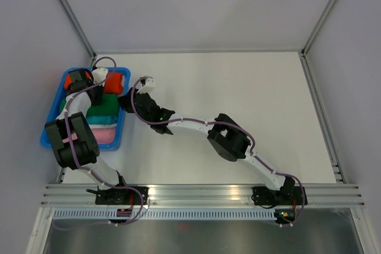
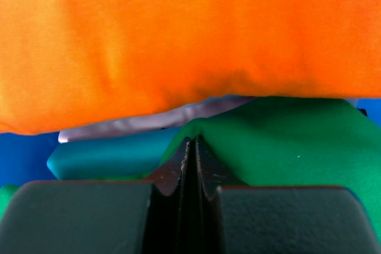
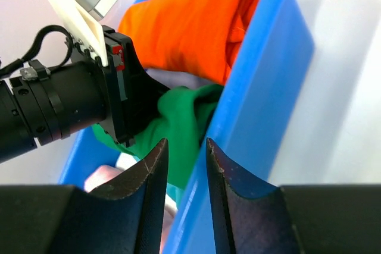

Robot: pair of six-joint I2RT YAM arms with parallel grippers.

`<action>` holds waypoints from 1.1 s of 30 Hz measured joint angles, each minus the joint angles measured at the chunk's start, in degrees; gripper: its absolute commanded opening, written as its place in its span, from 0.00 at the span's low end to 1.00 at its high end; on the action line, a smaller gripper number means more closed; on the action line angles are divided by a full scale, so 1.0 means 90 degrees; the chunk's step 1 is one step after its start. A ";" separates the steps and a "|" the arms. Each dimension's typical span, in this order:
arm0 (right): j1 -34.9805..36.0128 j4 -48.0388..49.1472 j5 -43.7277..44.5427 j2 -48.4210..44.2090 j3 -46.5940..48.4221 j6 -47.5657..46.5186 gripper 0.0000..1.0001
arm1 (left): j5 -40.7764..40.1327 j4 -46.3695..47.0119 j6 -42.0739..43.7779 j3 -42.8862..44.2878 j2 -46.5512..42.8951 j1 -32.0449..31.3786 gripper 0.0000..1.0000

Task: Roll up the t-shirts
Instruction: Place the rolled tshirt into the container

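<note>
1. Lying in the blue bin (image 3: 268,87) at the left side of the desk (image 1: 238,87), the green t-shirt (image 2: 286,141) was found close to the orange-red bundle (image 2: 178,40) and against the teal bundle (image 2: 107,156).
2. The left pincer (image 2: 191,144) was seen closed on a raised fold of the green t-shirt. The right pincer (image 3: 186,142) was held slightly open just beside the bin's wall, with nothing between its fingers.
3. The cloth was judged soft, light and limp, so it would probably sag and stretch when lifted. A thick fold or hem was judged a safer hold than a single layer.
4. Most of the shirt was hidden by the other bundles and the left arm. Its sleeves and collar could not be made out, and how deep the fold sat between the fingers could not be told.
</note>
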 measured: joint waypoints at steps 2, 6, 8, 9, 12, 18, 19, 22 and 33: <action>0.0000 -0.0017 0.0036 -0.0138 -0.0202 -0.0146 0.39 | 0.0080 0.0153 0.0032 -0.0092 -0.0012 0.0005 0.10; -0.0002 -0.0070 0.0034 -0.0306 -0.0585 -0.0406 0.39 | 0.0221 0.0435 0.0148 -0.0231 -0.0012 0.0010 0.12; -0.0002 0.0114 0.0017 -0.0406 -0.0865 -0.0483 0.39 | 0.0316 0.0476 0.0177 -0.0257 -0.0029 0.0022 0.14; -0.0002 0.0134 0.0002 -0.0498 -0.1008 -0.0554 0.39 | 0.0391 0.0476 0.0177 -0.0257 -0.0066 0.0032 0.15; -0.0002 0.0165 -0.0034 -0.0806 -0.1498 -0.0772 0.39 | 0.0595 0.0359 0.0172 -0.0182 -0.0204 0.0039 0.15; -0.0002 0.0277 -0.0051 -0.1275 -0.2193 -0.1137 0.39 | 0.0831 -0.0012 0.0160 0.0483 -0.0352 0.0027 0.16; -0.0002 0.0328 -0.0046 -0.1362 -0.2319 -0.1171 0.38 | 0.0882 -0.0058 0.0160 0.0532 -0.0415 0.0027 0.16; -0.0002 0.0432 -0.0039 -0.1586 -0.2657 -0.1229 0.37 | 0.1042 -0.0304 0.0136 0.0627 -0.0607 0.0027 0.16; -0.0005 0.0894 0.0005 -0.2093 -0.3594 -0.1309 0.34 | 0.1248 -0.1132 0.0100 0.0566 -0.1044 -0.0474 0.14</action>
